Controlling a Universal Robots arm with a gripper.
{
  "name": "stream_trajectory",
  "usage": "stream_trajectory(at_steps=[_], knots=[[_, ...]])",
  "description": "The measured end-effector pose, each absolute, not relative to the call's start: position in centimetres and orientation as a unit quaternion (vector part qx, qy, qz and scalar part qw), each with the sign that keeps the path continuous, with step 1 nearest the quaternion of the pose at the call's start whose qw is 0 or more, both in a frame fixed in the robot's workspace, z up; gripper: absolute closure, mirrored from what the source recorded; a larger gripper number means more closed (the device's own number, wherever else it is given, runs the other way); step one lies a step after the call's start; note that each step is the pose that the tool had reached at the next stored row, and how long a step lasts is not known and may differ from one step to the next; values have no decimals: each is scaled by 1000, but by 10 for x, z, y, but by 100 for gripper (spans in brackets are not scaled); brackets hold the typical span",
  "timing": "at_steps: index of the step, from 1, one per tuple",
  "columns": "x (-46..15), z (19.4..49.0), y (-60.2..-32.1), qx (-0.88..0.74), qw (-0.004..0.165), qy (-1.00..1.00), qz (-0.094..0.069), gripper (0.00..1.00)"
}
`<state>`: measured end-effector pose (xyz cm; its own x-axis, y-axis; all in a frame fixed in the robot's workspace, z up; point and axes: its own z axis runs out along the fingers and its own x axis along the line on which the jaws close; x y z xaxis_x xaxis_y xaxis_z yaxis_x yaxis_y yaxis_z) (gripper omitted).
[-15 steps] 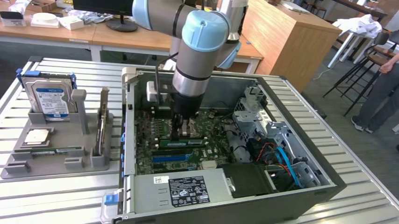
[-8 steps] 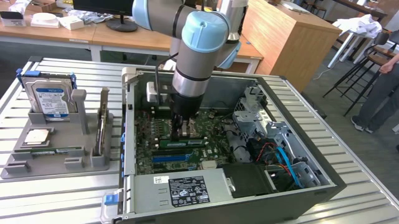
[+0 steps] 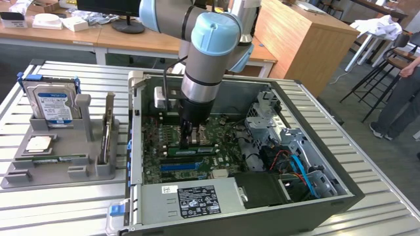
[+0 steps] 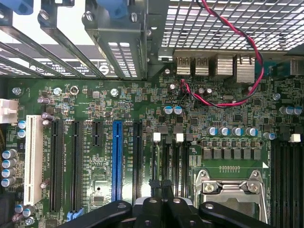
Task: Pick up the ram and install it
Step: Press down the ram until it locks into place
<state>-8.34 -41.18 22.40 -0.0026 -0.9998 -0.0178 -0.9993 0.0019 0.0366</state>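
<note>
RAM stick (image 3: 191, 149): green board lying along a memory slot on the motherboard (image 3: 172, 132) inside the open computer case (image 3: 341, 196), apparently seated or nearly so. Pincer (image 3: 191, 141): shut, tips bearing down on stick's top edge, not gripping. Pickup done; final seating unconfirmed.

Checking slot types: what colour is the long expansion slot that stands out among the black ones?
Blue long plastic expansion slot, clearest in the wrist view.

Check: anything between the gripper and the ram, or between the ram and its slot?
Nothing visible. The shut gripper is down inside the case, right above the ram, which already lies along the memory slots on the motherboard. Its tips seem to meet the ram's top edge. Whether the ram is fully seated can't be told.
</note>
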Motion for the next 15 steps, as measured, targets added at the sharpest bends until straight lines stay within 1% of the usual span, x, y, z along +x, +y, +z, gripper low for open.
stream_trajectory(at_steps=[15], knots=[[-83, 223, -412, 706, 7, -708, -19, 90]])
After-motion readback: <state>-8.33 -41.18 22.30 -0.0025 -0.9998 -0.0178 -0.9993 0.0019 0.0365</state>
